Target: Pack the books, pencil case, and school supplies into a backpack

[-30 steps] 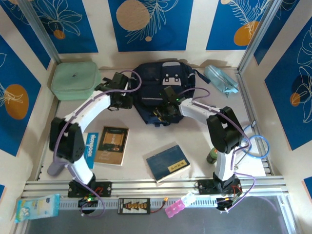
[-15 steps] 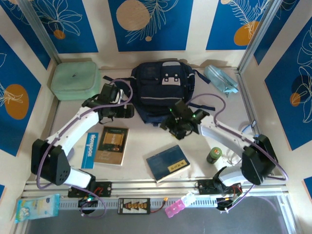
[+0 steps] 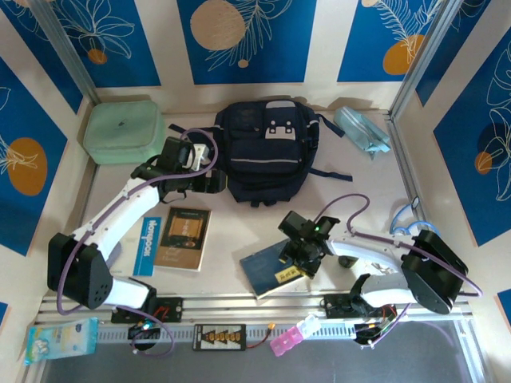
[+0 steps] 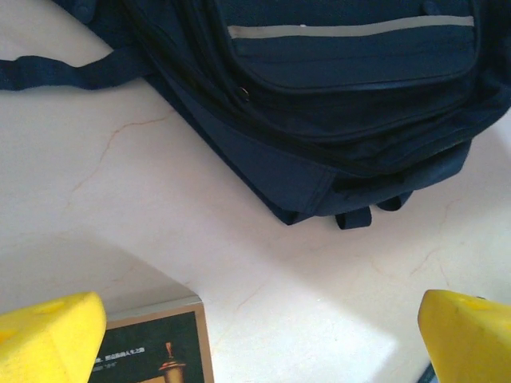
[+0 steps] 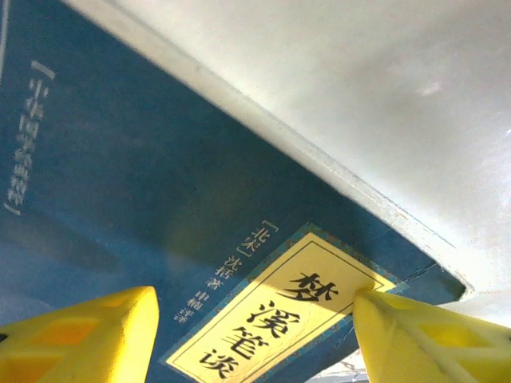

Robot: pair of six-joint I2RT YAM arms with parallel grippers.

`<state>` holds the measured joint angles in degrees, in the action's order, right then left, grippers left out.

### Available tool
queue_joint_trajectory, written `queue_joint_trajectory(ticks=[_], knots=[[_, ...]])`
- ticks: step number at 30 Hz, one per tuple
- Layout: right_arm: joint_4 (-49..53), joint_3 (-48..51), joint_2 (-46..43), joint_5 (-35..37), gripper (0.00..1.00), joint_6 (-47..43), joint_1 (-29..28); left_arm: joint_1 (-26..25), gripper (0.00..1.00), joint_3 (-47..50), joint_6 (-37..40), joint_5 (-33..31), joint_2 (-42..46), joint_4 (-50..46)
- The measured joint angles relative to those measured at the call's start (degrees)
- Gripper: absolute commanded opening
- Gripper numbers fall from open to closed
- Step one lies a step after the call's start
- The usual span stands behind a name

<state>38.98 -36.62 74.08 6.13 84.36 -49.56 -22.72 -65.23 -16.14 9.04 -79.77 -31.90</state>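
Our right gripper (image 3: pixel 299 254) hangs low over the navy book (image 3: pixel 267 275). Its two yellow fingers (image 5: pixel 80 335) stand a fair way apart, with nothing caught between them. In the right wrist view they sit on either side of the book's yellow label (image 5: pixel 279 319). We cannot tell whether the tips touch the cover. The navy book lies flat and askew near the front edge of the table (image 3: pixel 231 219), right of centre and well apart from the backpack (image 3: pixel 267 148).

Our left gripper (image 3: pixel 209 182) sits just beside the backpack's near left corner with its jaws spread wide and empty. In the left wrist view, bare table lies between its fingertips (image 4: pixel 48 335), and a corner of the tan book (image 4: pixel 152 351) shows next to the left one. Above them we see the backpack's lower edge, its pale stripe (image 4: pixel 351 29) and a dark strap (image 4: pixel 64 72) trailing off to the left.

The backpack lies flat at the back middle of the table with its front pocket facing up. We cannot tell whether its main opening is unzipped. The tan book lies flat left of centre, with a blue leaflet (image 3: pixel 148 235) along its left edge. The pencil case (image 3: pixel 363 129) lies in the back right corner, near the backpack but apart from it. A mint-green case (image 3: pixel 124 132) sits in the back left corner.
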Motion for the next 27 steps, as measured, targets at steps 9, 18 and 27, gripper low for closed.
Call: queue_joint_trajectory(ticks=[9, 18, 27], knots=[[-1.31, -3.45, 5.01, -1.81, 0.67, -7.80, 12.26, 0.00, 1.00, 1.57, -0.57, 5.70, -0.20, 2.21], [-6.49, -14.08, 16.13, 1.70, 0.59, -23.74, 21.22, -0.92, 0.99, 6.03, -6.67, 12.07, -2.62, 7.13], [-5.18, -17.70, 15.17, 5.40, 0.58, -31.32, 19.98, -7.82, 0.98, 11.15, -17.35, 14.53, -4.98, 14.56]])
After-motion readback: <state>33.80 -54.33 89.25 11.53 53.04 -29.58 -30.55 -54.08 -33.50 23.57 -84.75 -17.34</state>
